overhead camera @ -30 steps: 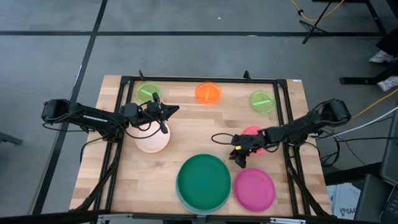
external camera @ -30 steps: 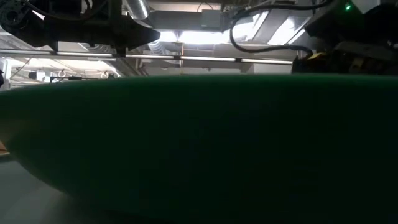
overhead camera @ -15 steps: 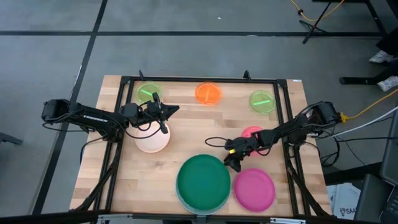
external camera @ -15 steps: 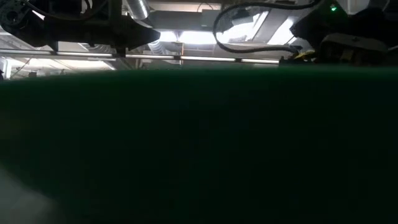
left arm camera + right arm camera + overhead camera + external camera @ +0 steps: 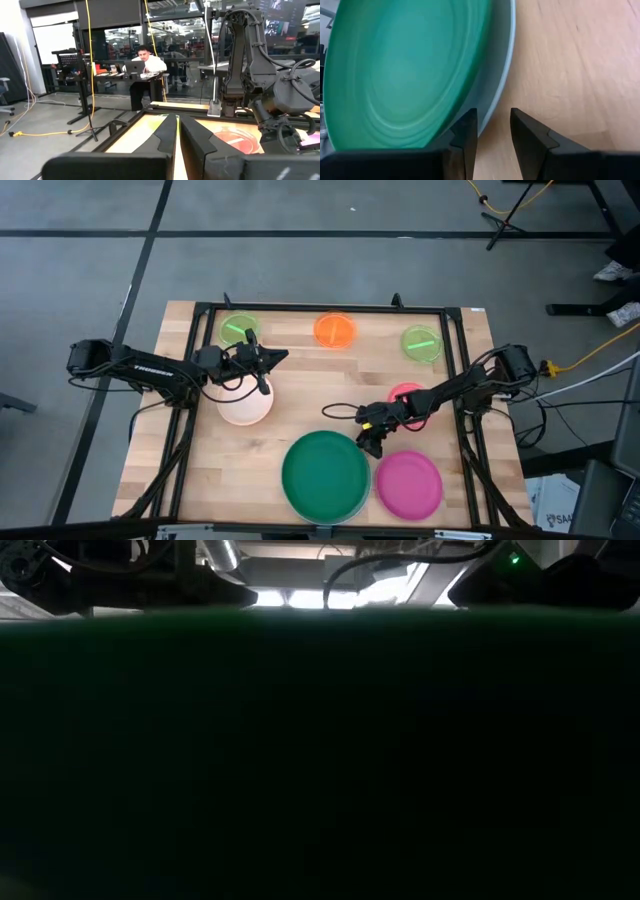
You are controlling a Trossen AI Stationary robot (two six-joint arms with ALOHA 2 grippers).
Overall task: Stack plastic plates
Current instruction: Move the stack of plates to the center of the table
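Note:
The large dark green plate lies in the light blue plate near the table's near edge and fills the low view. My right gripper is low at their right far rim, narrowly open, with the blue rim running into its gap. The magenta plate lies to the right. The small red plate shows partly under the right arm. My left gripper hangs shut over the pale pink plate, holding nothing. My right gripper comes in slanting down from the table's far right. One finger lies against the dark green plate's rim where it sits in the blue plate. The other finger stands outside the blue rim over bare wood. Both plates rest flat on the table.
Two lime green plates and an orange one lie along the far edge. A dark frame borders the table. Bare wood lies in the middle. A person sits at a desk beyond the table.
My right gripper has moved toward the table's left and near edges, along the rim of the green plate. The dark green plate has slid toward the near edge over the blue one and now fills almost all of the low view.

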